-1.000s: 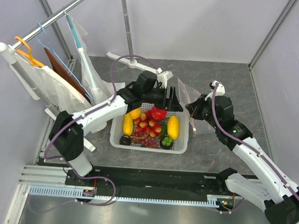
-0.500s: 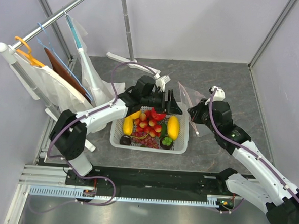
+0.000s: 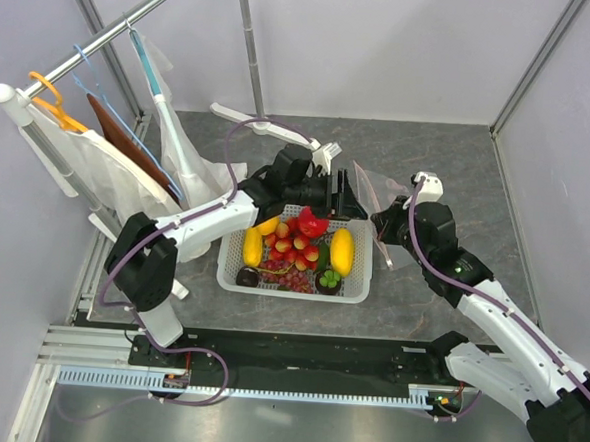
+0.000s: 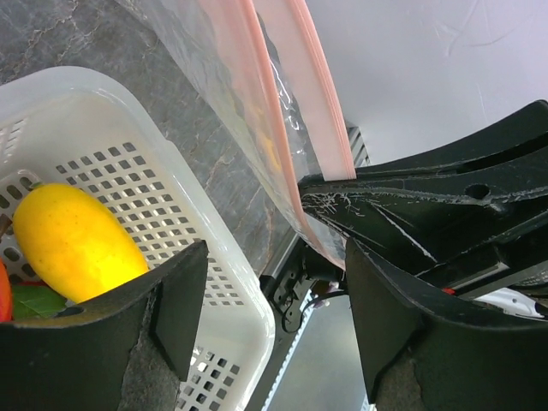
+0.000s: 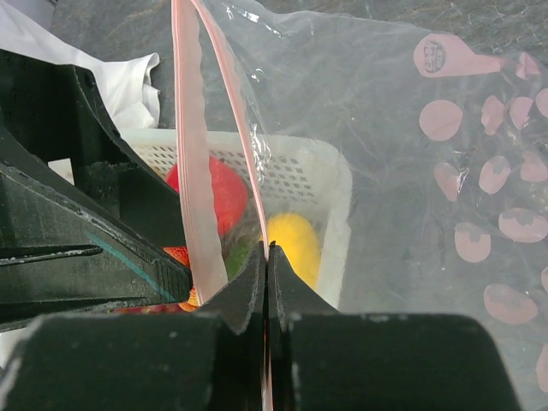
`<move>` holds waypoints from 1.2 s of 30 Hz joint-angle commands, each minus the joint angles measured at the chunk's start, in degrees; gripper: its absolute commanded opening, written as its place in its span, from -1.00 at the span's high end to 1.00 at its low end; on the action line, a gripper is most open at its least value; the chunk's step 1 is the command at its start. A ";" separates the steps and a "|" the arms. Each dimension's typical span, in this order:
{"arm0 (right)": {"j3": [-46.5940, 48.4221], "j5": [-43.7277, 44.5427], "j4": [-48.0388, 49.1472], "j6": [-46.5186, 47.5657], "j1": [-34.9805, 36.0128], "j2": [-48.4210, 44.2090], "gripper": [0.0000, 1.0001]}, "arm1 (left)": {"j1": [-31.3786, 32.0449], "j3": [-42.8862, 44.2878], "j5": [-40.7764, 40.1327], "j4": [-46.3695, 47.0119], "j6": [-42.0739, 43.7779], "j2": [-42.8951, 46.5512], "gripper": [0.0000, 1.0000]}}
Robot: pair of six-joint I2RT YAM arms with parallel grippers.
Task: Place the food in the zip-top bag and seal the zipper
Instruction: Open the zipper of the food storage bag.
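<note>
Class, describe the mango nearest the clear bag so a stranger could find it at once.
Find the white mesh basket in the middle of the grey table. By its right wall lies a yellow mango. The other yellow mango lies at the left wall, across the red fruits.

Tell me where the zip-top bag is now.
In the top view, the zip-top bag is held up by the shut right gripper beside the white basket's far right corner, right of the left gripper.
</note>
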State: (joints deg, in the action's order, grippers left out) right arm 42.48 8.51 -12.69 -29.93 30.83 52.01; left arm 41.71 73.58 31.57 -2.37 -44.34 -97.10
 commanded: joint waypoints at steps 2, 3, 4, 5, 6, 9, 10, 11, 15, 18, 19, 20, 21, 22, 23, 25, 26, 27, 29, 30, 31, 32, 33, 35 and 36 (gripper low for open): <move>-0.21 0.72 3.63 1.80 0.90 -0.33 1.00 | 0.82 2.36 -2.13 2.11 -2.42 -1.42 -0.42; 0.06 0.80 3.37 2.07 0.99 -0.42 1.00 | 0.83 2.70 -2.39 1.85 -2.42 -1.77 -0.40; 0.32 1.24 3.20 3.20 1.16 -0.50 1.00 | 0.83 2.88 -2.48 2.02 -2.33 -2.30 -0.37; 0.93 1.59 2.41 3.48 1.25 -0.59 1.00 | 0.83 3.23 -2.57 1.85 -2.07 -2.65 -0.33; 1.29 2.12 1.88 3.74 1.25 -1.11 1.00 | 0.83 4.19 -2.83 1.15 -1.37 -3.00 -0.16; 2.87 6.50 -1.28 4.88 1.34 -2.17 1.00 | 0.48 4.90 -3.18 -1.93 0.38 -3.54 0.40; 3.48 8.17 -2.42 5.23 1.34 -2.44 1.00 | 0.30 4.90 -3.18 -3.59 0.91 -3.54 0.53; 4.44 11.75 -4.17 5.67 1.25 -2.79 1.00 | -0.05 4.99 -3.71 -4.48 2.05 -3.27 0.65; 8.66 16.35 -8.48 7.69 1.34 -4.80 1.00 | -0.93 4.99 -6.08 -8.87 6.96 -2.13 0.96; 12.62 17.58 -12.09 9.18 1.25 -5.95 1.00 | -1.90 5.52 -7.57 -11.68 10.31 -2.04 0.96; 13.67 18.03 -13.66 9.63 1.16 -6.13 1.00 | -1.99 5.78 -8.19 -12.47 11.37 -2.22 0.96; 15.42 18.46 -14.29 10.07 1.16 -6.39 1.00 | -2.16 6.39 -8.45 -13.61 13.38 -2.56 0.96; 16.22 18.47 -14.82 11.46 1.16 -6.57 1.00 | -2.16 6.66 -8.46 -13.97 14.36 -2.83 0.96; 17.45 18.21 -16.21 12.00 1.16 -6.74 1.00 | -2.16 7.01 -7.85 -14.50 15.15 -3.09 0.96; 17.90 17.77 -17.19 12.09 1.08 -6.92 1.00 | -2.16 7.88 -7.06 -14.85 16.81 -3.36 0.96; 18.08 15.92 -20.16 12.79 1.16 -7.10 1.00 | -1.73 9.38 -5.21 -15.73 20.49 -4.76 0.96; 17.56 15.92 -21.05 12.45 1.16 -6.92 1.00 | -1.64 11.13 -5.03 -17.13 21.30 -5.46 0.96; 16.68 15.83 -21.58 11.40 1.16 -7.01 1.00 | -1.64 11.93 -4.42 -17.49 22.18 -6.60 0.96; 12.91 14.43 -20.63 10.42 1.16 -7.27 1.00 | -1.55 13.77 -2.66 -18.80 24.56 -7.66 0.94; 11.59 13.64 -19.32 9.38 1.16 -7.19 1.00 | -1.55 13.87 -2.31 -18.81 25.17 -8.01 0.89; 9.40 13.11 -18.61 9.02 1.16 -6.58 1.00 | -1.55 13.96 -1.26 -18.98 26.48 -8.10 0.84; 8.59 13.37 -18.08 8.15 1.16 -6.05 1.00 | -1.55 13.78 -0.64 -18.99 27.28 -8.11 0.83; 7.98 14.24 -17.55 7.01 1.16 -5.35 1.00 | -1.55 13.61 -0.55 -19.51 28.16 -8.11 0.83; 6.92 14.87 -16.67 4.89 1.08 -4.28 1.00 | -1.63 13.08 -1.16 -19.78 29.83 -7.67 0.74; 6.65 14.17 -15.62 4.80 1.16 -4.46 1.00 | -1.72 12.73 -0.81 -19.78 30.36 -7.41 0.70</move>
State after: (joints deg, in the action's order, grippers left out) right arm 50.76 22.37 -30.63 -21.85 32.08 46.74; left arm 40.47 85.91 29.69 -19.97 -21.21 -104.88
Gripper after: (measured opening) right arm 0.011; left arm 0.116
